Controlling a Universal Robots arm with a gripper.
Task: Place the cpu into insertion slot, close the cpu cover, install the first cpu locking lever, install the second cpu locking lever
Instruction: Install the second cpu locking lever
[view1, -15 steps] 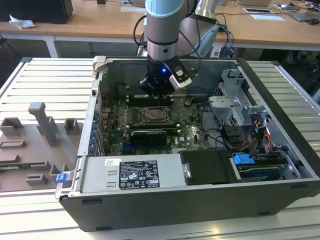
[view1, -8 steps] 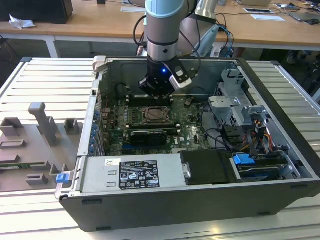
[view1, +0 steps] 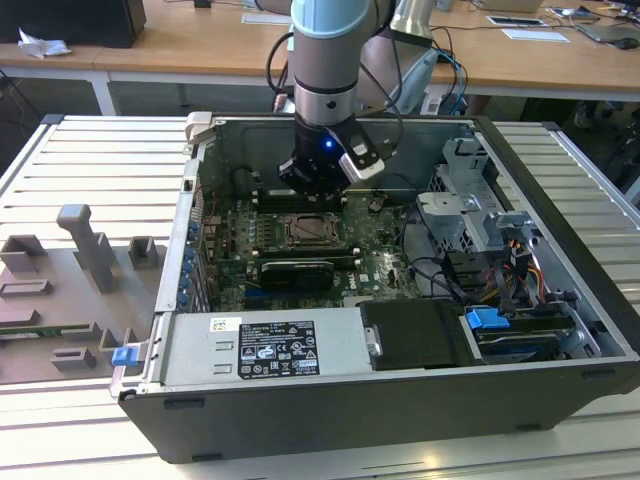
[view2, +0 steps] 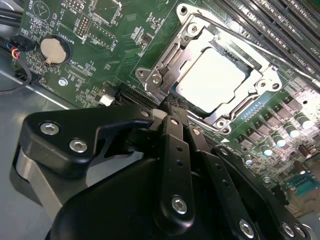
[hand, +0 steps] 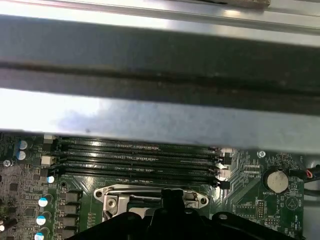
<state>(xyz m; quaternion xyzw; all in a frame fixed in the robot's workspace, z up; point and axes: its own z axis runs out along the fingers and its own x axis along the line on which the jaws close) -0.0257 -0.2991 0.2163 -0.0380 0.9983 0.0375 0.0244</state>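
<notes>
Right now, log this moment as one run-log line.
gripper: shut, at socket edge | cpu: seated in insertion slot | cpu cover: closed over cpu

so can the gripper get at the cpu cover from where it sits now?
Probably yes. The gripper hangs right at the edge of the cpu cover, which lies flat over the cpu, and nothing stands between them. The memory slots run along the far side.

Pale cpu (view2: 212, 80) seated under closed cpu cover (view2: 167, 70).
</notes>
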